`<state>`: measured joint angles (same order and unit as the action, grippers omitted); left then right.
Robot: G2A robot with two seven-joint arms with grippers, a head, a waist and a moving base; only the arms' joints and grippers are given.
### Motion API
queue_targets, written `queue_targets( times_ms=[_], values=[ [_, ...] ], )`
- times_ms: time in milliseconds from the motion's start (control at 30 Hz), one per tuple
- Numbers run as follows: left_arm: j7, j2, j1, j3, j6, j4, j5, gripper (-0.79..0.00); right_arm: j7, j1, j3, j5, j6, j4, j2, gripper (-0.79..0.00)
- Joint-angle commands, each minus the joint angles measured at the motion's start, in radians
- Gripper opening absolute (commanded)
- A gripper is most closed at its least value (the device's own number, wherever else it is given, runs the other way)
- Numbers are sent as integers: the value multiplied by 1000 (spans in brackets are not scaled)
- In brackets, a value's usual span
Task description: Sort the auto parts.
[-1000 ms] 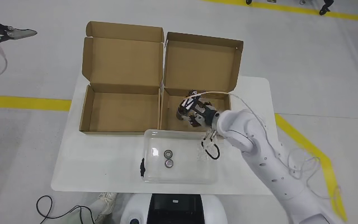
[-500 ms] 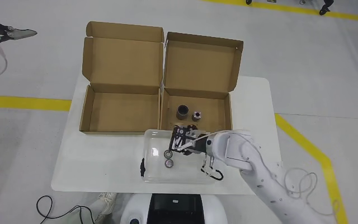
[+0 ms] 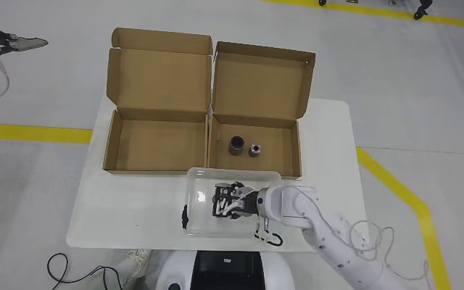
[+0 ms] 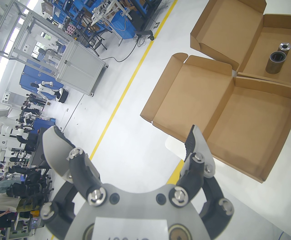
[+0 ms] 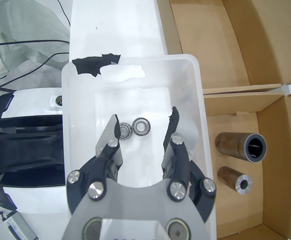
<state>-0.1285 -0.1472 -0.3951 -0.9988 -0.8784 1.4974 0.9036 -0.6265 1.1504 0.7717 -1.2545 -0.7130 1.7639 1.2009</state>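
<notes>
**Right wrist view.** Right hand (image 5: pixel 145 122) inside the clear bin (image 5: pixel 197 91), jaws about half open, gripping nothing. Two small ring parts touching side by side on the bin floor: first bearing (image 5: pixel 141 126) in the gap between the fingers, second bearing (image 5: pixel 124 131) partly behind one fingertip, well below it. Black tape (image 5: pixel 95 63) stuck over the bin's far rim.

**Top view.** Arm and hand lying over the bin's middle. Bin at the near edge of the white counter (image 3: pixel 326 145), just in front of two open cardboard boxes set side by side. Right box (image 3: pixel 279 148) with a large sleeve (image 3: pixel 236 145) and a small sleeve (image 3: pixel 254 151), both standing on end, close together but apart.

**Left wrist view.** Left hand (image 4: pixel 124 136) held off the counter's left side, jaws wide, nothing between them. Left box (image 4: pixel 245 127) beyond it, lid flap raised.

**Room.** Pale floor (image 4: pixel 159 56) crossed by a yellow line (image 4: pixel 127 86). Farther back, blue racks (image 4: pixel 68 13) and a grey framed enclosure (image 4: pixel 77 68).
</notes>
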Motion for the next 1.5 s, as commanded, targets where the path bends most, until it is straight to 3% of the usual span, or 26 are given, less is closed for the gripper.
queue_targets(
  times_ms=[0, 567, 600, 700, 733, 1467],
  values=[
    [0, 0, 0, 0, 0, 0, 0, 0, -17, -10, -24, -5, 23, -22, 7, -406],
    [0, 0, 0, 0, 0, 0, 0, 0, -78, -58, -149, -41, 196, -87, 59, -400],
    [0, 0, 0, 0, 0, 0, 0, 0, -70, -58, -151, -45, 200, -84, 60, -336],
    [0, 0, 0, 0, 0, 0, 0, 0, -65, -57, -152, -49, 198, -78, 61, -40],
    [0, 0, 0, 0, 0, 0, 0, 0, -65, -57, -152, -49, 198, -78, 61, -3],
    [0, 0, 0, 0, 0, 0, 0, 0, -40, -43, -151, -65, 209, -85, 60, 0]
  ],
)
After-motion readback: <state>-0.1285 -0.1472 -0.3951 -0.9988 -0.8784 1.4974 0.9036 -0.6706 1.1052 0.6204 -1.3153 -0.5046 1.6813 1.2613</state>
